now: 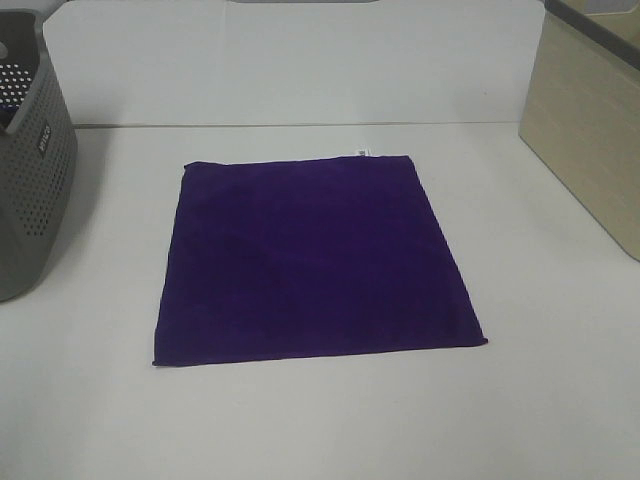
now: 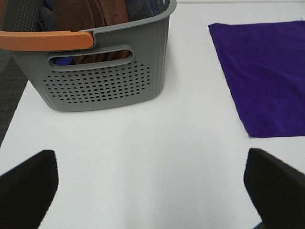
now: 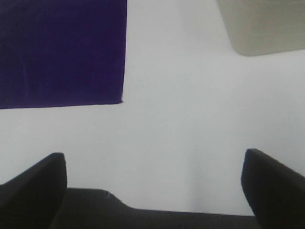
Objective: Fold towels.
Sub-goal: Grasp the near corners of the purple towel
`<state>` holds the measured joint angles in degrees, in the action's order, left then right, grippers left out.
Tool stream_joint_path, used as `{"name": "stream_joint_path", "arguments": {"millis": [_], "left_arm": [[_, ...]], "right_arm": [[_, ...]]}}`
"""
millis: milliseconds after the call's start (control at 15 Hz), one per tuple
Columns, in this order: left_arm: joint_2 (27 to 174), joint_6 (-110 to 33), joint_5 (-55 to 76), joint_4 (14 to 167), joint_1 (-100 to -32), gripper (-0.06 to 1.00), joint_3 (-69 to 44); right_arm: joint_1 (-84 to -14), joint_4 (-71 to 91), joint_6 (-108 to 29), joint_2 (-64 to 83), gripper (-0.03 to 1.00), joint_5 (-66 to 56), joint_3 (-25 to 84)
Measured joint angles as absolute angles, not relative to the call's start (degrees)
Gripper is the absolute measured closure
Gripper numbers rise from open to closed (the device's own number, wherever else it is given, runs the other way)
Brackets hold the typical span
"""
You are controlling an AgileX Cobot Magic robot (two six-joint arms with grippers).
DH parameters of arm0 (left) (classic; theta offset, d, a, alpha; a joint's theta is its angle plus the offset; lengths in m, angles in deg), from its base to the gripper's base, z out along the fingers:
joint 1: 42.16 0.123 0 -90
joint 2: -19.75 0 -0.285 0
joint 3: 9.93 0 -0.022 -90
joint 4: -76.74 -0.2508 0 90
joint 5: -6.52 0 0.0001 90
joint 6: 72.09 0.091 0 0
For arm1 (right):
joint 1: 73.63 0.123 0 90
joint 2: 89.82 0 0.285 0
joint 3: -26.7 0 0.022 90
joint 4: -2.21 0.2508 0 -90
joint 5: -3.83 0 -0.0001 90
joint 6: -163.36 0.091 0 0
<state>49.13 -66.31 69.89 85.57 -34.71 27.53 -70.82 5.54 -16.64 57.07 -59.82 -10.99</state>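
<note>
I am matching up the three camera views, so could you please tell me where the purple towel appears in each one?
Exterior high: the purple towel lies flat mid-table, between the grey basket and the beige box.
Left wrist: two corners and one side of it show, across bare table from the basket.
Right wrist: one corner shows, across from the box.
Shared landmark: the white table.

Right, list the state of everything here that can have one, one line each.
towel: spread flat, unfolded, tag on its far edge.
left hand: open, empty, over bare table, clear of the towel.
right hand: open, empty, over bare table, clear of the towel.
basket: upright, cloths inside.
box: upright, contents not visible.
</note>
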Motion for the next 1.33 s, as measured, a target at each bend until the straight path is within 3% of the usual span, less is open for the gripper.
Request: {"name": "stream_joint_path", "arguments": {"millis": [200,467,667,867,1133,1333], "left_arm": [[75.37,-60.41,67.94,93.47,-34.71,-0.05,25.00],[95.26,-46.20,58.37,112.44,-34.71,-0.05,28.73],[106.77,-32.22,53.21,126.88,-34.71,-0.05,30.73],[116.17,-20.24,48.06,138.91,-37.12,-0.05,30.73],[125.11,-17.55,42.04,140.86,-44.34,-0.05,27.18],[132.84,-17.55,40.55,140.92,-44.74,-0.05,23.97]], "right_arm": [[-70.82,12.87,-23.86,28.30,0.01,-57.30,-2.73],[-70.82,34.70,-45.00,8.48,0.01,-51.51,-2.56],[-71.22,40.20,-50.04,0.52,0.02,-48.82,-2.51],[-78.44,48.22,-58.23,-6.99,0.03,-49.97,-2.51],[-82.57,51.89,-65.63,-16.50,0.03,-50.48,-2.51],[-82.57,50.86,-66.66,-18.62,0.03,-46.53,-2.51]]}}
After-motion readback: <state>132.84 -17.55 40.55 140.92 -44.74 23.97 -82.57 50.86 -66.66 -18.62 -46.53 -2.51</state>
